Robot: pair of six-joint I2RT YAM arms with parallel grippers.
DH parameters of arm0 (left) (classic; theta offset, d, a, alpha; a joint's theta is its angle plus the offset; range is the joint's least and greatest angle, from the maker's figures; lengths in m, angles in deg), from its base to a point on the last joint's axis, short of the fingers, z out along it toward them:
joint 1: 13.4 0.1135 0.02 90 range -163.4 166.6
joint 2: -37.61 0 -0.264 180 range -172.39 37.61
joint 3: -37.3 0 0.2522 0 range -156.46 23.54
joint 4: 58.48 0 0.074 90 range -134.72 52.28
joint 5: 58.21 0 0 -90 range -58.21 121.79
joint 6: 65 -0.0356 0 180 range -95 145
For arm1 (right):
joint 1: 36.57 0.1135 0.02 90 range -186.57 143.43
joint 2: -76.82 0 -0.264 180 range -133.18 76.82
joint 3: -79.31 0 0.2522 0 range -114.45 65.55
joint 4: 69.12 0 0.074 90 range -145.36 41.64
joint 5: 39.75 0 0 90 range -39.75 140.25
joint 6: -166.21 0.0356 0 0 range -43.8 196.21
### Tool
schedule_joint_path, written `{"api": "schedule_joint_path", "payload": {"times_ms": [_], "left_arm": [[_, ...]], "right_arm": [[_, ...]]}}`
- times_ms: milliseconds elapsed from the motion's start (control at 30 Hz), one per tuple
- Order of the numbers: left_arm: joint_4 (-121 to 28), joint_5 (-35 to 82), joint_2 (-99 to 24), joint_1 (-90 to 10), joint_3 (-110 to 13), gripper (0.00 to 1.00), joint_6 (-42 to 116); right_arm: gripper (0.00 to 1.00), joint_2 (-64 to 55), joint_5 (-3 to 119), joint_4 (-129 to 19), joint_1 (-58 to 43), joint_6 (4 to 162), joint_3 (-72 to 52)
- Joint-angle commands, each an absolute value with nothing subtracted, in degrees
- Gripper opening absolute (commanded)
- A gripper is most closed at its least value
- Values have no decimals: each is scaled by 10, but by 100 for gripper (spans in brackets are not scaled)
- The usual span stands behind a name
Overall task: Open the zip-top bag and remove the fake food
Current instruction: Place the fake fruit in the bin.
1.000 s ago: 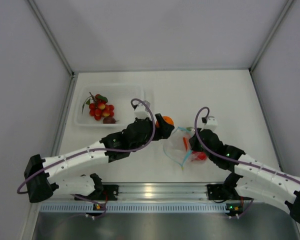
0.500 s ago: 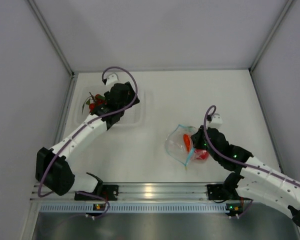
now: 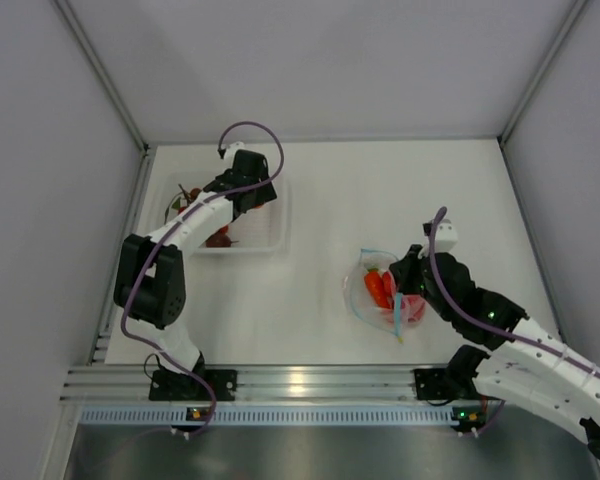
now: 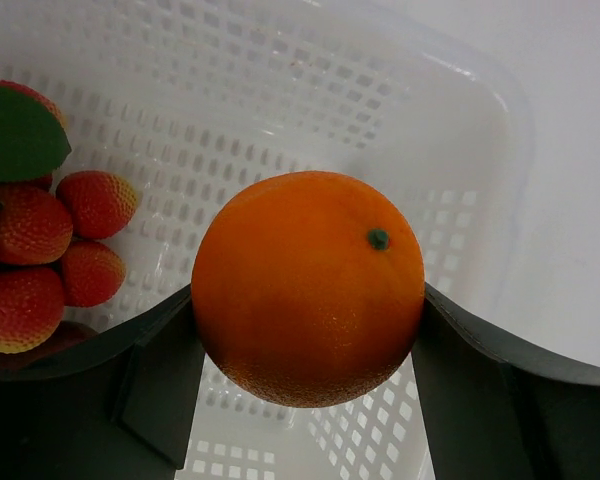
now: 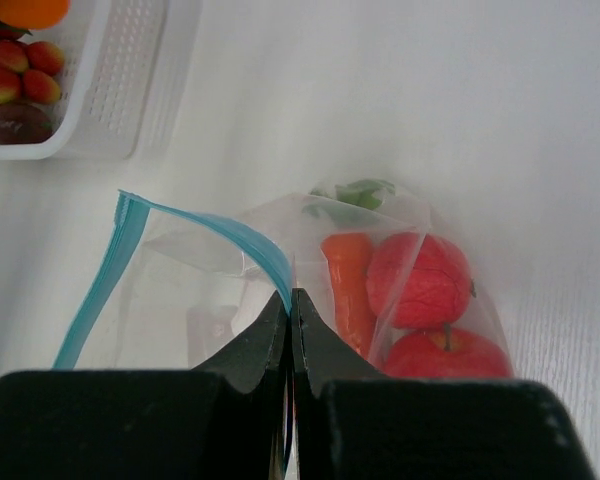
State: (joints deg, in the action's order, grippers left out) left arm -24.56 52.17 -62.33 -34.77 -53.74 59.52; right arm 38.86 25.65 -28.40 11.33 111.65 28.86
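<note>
The zip-top bag (image 3: 375, 295) lies open on the table at centre right, its teal zip strip (image 5: 100, 270) spread wide. Inside it are a carrot (image 5: 347, 285) and two red round fruits (image 5: 420, 280). My right gripper (image 5: 292, 296) is shut on the bag's zip edge. My left gripper (image 4: 310, 330) is shut on the orange (image 4: 308, 287) and holds it above the white perforated tray (image 4: 380, 120). The red berry cluster with its green leaf (image 4: 40, 250) lies in the tray's left part; a dark purple-brown piece (image 5: 18, 122) lies beside it.
The tray (image 3: 265, 235) stands at the back left of the table. White enclosure walls rise on the left, right and back. A metal rail (image 3: 310, 380) runs along the near edge between the arm bases.
My left gripper has carried the orange from beside the bag to over the tray at back left. My right gripper has lifted the bag's zip edge.
</note>
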Motion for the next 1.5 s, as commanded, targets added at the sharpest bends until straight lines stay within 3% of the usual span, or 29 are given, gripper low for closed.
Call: {"api": "schedule_joint_path", "payload": {"times_ms": [0, 33, 67, 200, 233, 267, 633, 1000, 1367, 1467], "left_arm": [[-245, 500, -626, -342, -565, 52, 586], [-245, 499, -626, -341, -564, 57, 587], [-245, 498, -626, -341, -562, 69, 589], [-245, 496, -629, -341, -559, 81, 589], [-245, 497, -628, -340, -558, 86, 589], [-244, 497, -628, -339, -558, 98, 588], [-243, 436, -572, -337, -541, 98, 589], [-244, 356, -385, -385, -493, 98, 588], [-269, 516, -330, -741, -485, 98, 650], [-337, 507, -336, -779, -457, 98, 683]], "right_arm": [[0, 402, 255, -254, 121, 1091, 256], [0, 409, 255, -251, 121, 1090, 256], [0, 412, 255, -250, 121, 1086, 256], [0, 428, 251, -242, 121, 1075, 256], [0, 435, 249, -237, 121, 1073, 254], [0, 439, 247, -235, 121, 1070, 255], [0, 469, 238, -246, 121, 1069, 270], [0, 425, 218, -245, 121, 1092, 249], [0, 383, 191, -255, 121, 1107, 218], [0, 370, 187, -259, 120, 1119, 213]]}}
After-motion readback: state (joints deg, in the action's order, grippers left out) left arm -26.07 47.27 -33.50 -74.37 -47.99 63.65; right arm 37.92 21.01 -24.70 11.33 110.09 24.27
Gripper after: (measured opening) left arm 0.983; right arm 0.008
